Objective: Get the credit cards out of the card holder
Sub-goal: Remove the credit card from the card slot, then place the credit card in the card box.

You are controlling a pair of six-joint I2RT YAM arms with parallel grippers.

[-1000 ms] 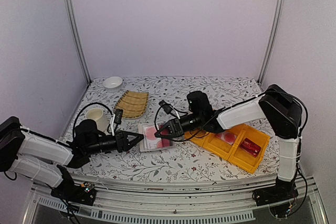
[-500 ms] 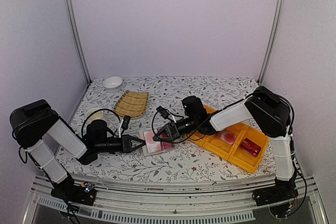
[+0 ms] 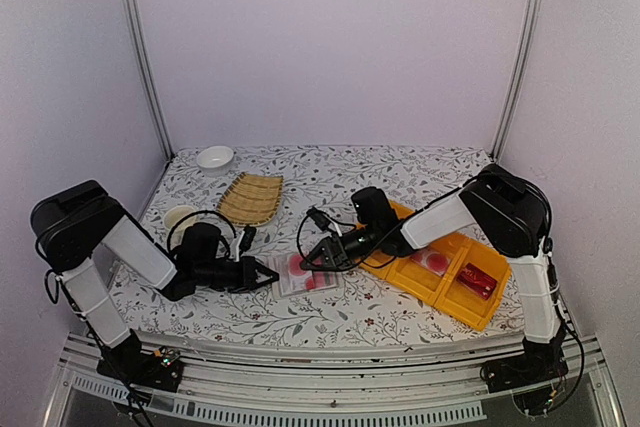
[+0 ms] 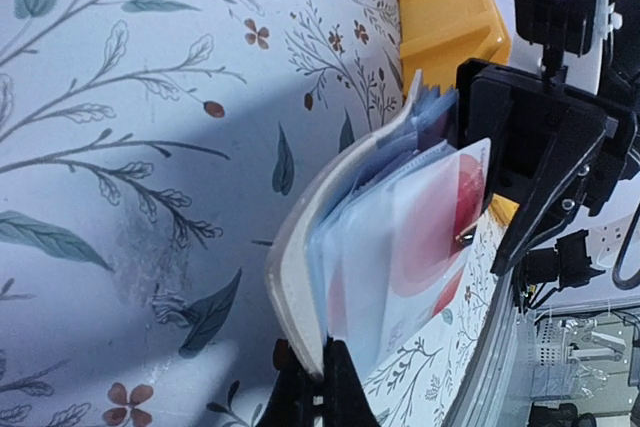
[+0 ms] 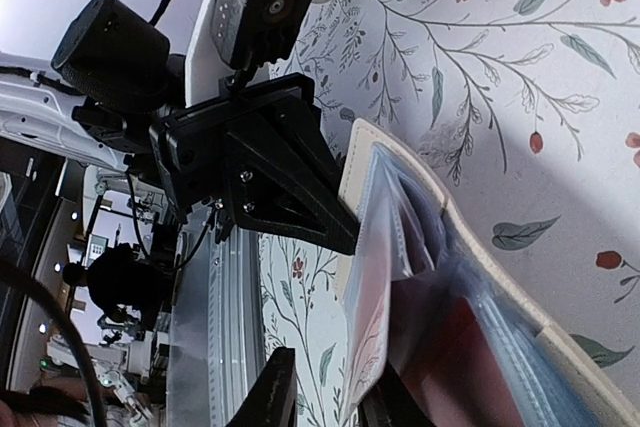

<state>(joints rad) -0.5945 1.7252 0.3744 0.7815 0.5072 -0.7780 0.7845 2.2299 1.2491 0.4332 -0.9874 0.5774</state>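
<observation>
Card holder point(image 4: 300, 277) open, red-circle card point(image 4: 440, 217) inside pocket.

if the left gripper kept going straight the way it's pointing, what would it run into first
It already pinches the near edge of the card holder, so that. Beyond the holder, the right gripper faces it from the far side, apparently closing on a pocket edge.

Soft even room light from overhead, pale violet walls, faint shadows under both arms on the floral-patterned counter point(image 3: 330, 312), wrist views close, beige leather-like card holder point(image 5: 470, 347) blurred near the lens
</observation>
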